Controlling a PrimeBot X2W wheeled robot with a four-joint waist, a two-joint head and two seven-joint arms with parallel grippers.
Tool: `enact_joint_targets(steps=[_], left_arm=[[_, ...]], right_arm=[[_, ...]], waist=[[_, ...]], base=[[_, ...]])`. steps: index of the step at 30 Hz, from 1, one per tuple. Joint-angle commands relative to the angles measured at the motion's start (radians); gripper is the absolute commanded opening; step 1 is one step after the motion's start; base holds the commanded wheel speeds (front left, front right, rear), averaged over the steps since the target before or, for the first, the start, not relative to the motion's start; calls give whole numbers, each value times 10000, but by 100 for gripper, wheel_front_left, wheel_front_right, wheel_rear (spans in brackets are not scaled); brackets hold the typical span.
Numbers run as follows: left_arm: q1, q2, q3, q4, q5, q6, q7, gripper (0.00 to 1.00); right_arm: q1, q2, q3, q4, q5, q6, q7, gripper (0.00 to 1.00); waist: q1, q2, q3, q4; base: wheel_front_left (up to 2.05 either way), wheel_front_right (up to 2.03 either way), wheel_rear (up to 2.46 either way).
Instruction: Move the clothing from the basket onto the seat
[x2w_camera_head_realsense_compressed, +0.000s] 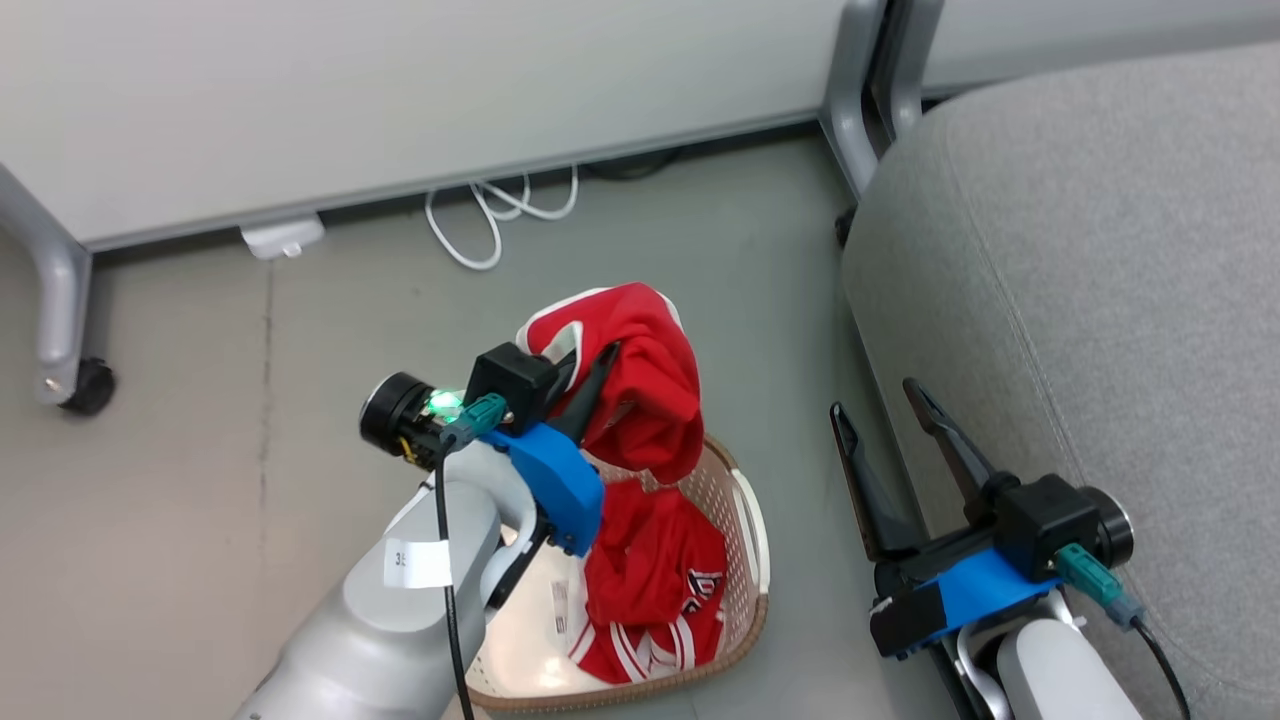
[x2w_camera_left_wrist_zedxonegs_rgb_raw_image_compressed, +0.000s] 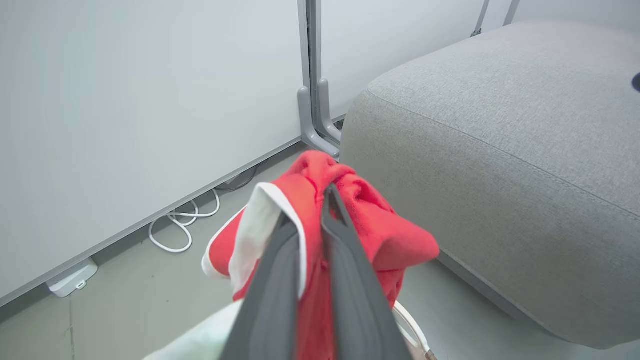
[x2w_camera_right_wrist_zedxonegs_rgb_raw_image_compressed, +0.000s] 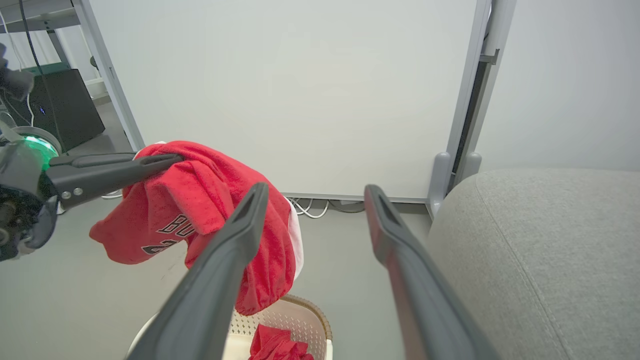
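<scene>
L tool (x2w_camera_left_wrist_zedxonegs_rgb_raw_image_compressed: 309, 207) grips bunched red jersey (x2w_camera_left_wrist_zedxonegs_rgb_raw_image_compressed: 385, 230) w/ white trim.

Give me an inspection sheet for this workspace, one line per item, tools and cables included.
Surface: grey floor; basket stands on it beside the seat.
Job's things: lifted garment, red, hanging above the basket; second garment, red, lying inside.
Clutter: small white block by the partition.
Tools: left tool shut on the lifted garment; right tool open, empty, beside the seat.
Cables: white cable looped on the floor.
Surroundings: pale partition panels, black caster.
</scene>
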Motion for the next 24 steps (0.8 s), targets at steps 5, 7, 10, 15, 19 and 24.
enact_joint_targets(steps=[5,7,10,15,19,24], left_arm=[[-43,-75,-183,-680,-141,-10,-49,0],[-171,-100,-278,-881,-204,-10,-49,0],[-319,-153,-482,-1063,-344,-10,-50,0],[-545,-252,-814,-1184,-736,-10,-50,0],[-683,-299,-1078,-1216,-1018,-11,-34,0],[-738,-325,-1321,-1191,-1319,-11,-33,0]], right_arm=[[419,-25,39,150,47,1,-38,100],[531,-25,73,202,54,1,-38,100],[691,-25,112,274,90,1,-38,100],[921,-25,167,321,157,1,-38,100],[1026,-25,229,373,191,1,-38,100],[1106,-25,293,452,228,1,-38,100]], waist=[[3,-1,-896,282],[3,-1,-1095,300],[3,-1,-1358,320],[3,-1,-1620,351],[3,-1,-1743,341],[3,-1,-1843,302]], base=[[0,0,0],[0,0,0],[0,0,0],[0,0,0],[0,0,0],[0,0,0]])
